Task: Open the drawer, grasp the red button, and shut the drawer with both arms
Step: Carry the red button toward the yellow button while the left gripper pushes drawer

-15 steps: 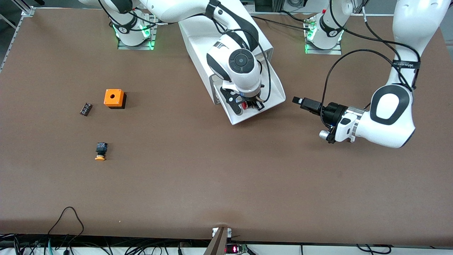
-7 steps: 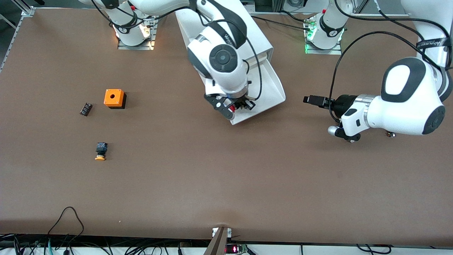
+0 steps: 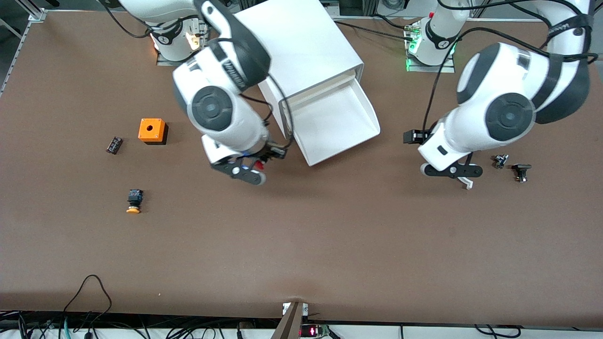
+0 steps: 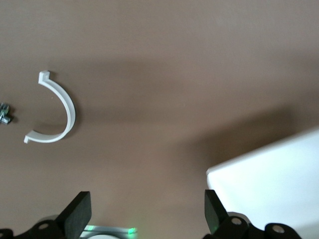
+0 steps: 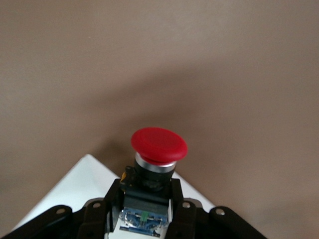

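Observation:
The top drawer of the white cabinet stands pulled out and nothing lies in it. My right gripper is over the table beside the drawer's front corner, toward the right arm's end. It is shut on the button. In the right wrist view the red cap sticks out past the fingers, which clamp the black-blue body of the right gripper's load. My left gripper is open and empty over the table beside the drawer, toward the left arm's end. Its fingers show wide apart in the left wrist view.
An orange box with a hole, a small black part and a yellow-capped button lie toward the right arm's end. A white curved piece and two small dark parts lie near the left gripper.
My right gripper has lifted the button out of the drawer and carried it off toward the right arm's end. The left arm has swung so that its gripper points down.

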`<state>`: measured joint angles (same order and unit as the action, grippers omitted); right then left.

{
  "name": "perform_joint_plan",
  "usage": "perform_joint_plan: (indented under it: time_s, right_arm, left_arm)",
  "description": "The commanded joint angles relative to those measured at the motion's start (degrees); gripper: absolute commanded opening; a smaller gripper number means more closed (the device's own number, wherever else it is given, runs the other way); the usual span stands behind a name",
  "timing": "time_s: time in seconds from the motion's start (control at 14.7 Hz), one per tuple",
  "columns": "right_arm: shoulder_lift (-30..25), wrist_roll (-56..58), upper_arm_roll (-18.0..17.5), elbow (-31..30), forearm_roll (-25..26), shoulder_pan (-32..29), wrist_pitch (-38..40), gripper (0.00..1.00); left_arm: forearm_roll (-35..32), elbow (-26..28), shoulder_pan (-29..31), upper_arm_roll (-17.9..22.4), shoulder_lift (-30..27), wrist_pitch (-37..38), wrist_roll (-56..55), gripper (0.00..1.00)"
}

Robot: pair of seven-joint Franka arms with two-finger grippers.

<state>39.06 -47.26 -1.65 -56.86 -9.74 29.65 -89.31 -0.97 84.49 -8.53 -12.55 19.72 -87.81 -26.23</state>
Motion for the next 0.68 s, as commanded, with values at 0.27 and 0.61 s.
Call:
perform_joint_plan:
  time_s: [0.27, 0.61]
  right_arm:
    - [-2.41, 31.05, 8.66, -7.29, -0.54, -4.07, 0.19, 0.00]
    - [-2.41, 48.10, 13.69, -16.77, -1.07, -6.96, -9.63, 0.00]
  left_arm:
    - [-1.67, 8.67, -1.84, -1.95, 2.60, -19.31, -21.13, 1.00]
    - [-1.58, 8.76, -5.10, -2.13, 7.09, -24.69, -24.13, 1.00]
